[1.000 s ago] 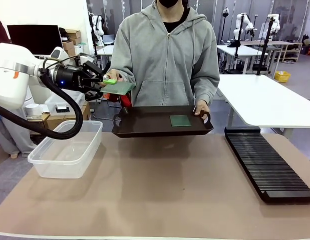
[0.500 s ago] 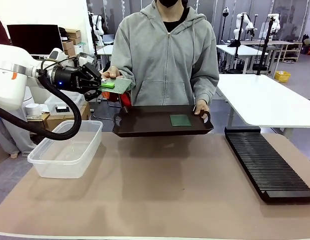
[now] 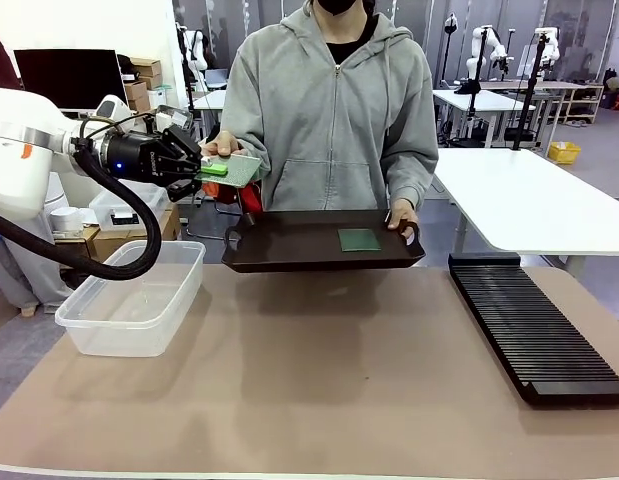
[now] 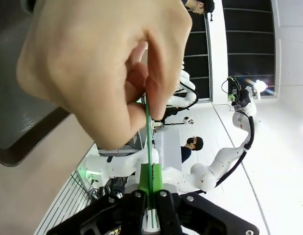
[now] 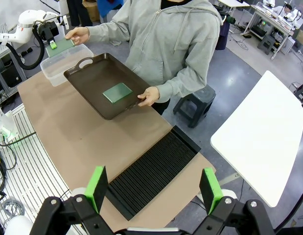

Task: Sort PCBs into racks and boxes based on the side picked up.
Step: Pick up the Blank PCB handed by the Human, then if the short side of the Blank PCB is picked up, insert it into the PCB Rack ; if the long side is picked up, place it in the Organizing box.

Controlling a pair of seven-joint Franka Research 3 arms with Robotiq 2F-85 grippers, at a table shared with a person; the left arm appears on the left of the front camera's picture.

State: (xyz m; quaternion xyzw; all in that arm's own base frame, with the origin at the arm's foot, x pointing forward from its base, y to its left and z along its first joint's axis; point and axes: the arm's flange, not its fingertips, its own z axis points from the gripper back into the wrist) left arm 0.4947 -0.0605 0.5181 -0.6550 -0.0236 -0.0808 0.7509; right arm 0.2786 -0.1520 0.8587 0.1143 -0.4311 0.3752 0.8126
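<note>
My left gripper (image 3: pixel 213 170) is shut on the near edge of a green PCB (image 3: pixel 239 170), up at chest height left of the tray. The person's hand (image 3: pixel 222 148) still pinches the board's far edge. In the left wrist view the PCB (image 4: pixel 149 142) runs edge-on from my green pads (image 4: pixel 143 182) up into the person's hand (image 4: pixel 107 68). A second PCB (image 3: pixel 359 240) lies flat on the dark brown tray (image 3: pixel 289 255). The black rack (image 3: pixel 534 325) lies at the right, the clear box (image 3: pixel 134 300) at the left. My right gripper (image 5: pixel 153 190) hangs open high above the rack (image 5: pixel 156 169).
The person holds the tray (image 5: pixel 90 73) by its handle with the other hand (image 5: pixel 149 95), just above the table's far edge. A brown mat (image 3: pixel 319 380) covers the table between box and rack. The box (image 5: pixel 56 68) sits below the left arm.
My left gripper's jaws have closed on the board. The person's hand stays on it. The tray has barely shifted.
</note>
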